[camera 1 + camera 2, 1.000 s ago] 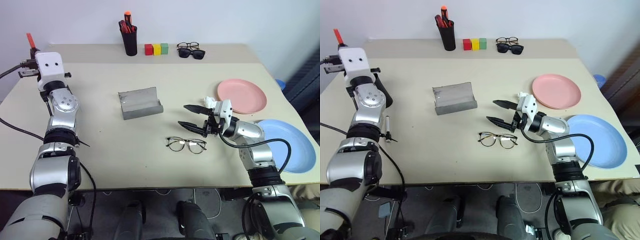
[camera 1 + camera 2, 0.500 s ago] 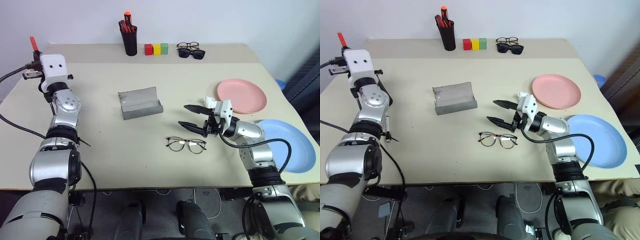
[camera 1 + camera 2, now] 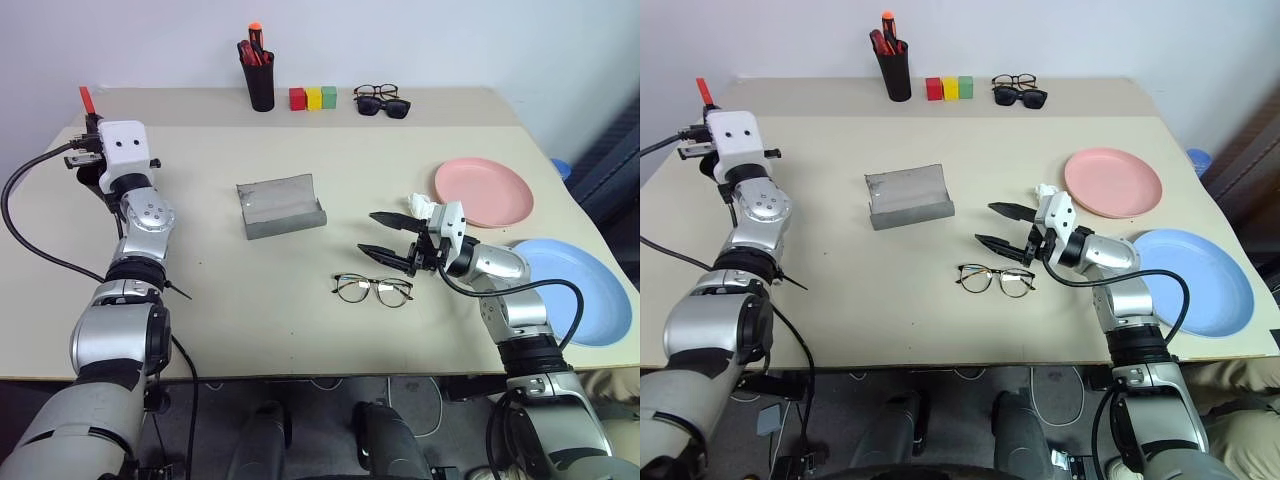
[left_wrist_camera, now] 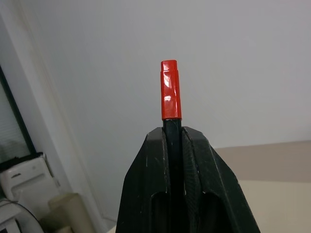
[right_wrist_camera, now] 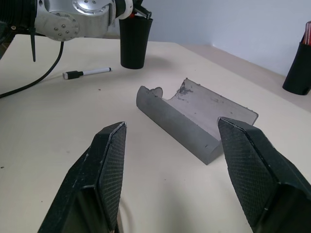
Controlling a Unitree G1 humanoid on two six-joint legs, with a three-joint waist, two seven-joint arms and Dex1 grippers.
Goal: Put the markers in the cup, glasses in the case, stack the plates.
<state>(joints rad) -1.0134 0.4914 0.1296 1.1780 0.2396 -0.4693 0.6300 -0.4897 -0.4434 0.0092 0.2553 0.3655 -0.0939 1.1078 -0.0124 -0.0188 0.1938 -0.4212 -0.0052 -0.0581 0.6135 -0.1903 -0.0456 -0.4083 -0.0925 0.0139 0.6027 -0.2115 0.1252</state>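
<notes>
Grey case [image 3: 281, 206] open, pens in holder [image 3: 260, 80]

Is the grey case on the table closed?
No, the case lies open, its lid raised so the hollow inside shows.

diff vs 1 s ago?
Left gripper, jaws clamped on the red-capped marker, moved in over the table, toward the centre and slightly lower. Right gripper unmoved, jaws open above the glasses. Case and plates unchanged.
</notes>
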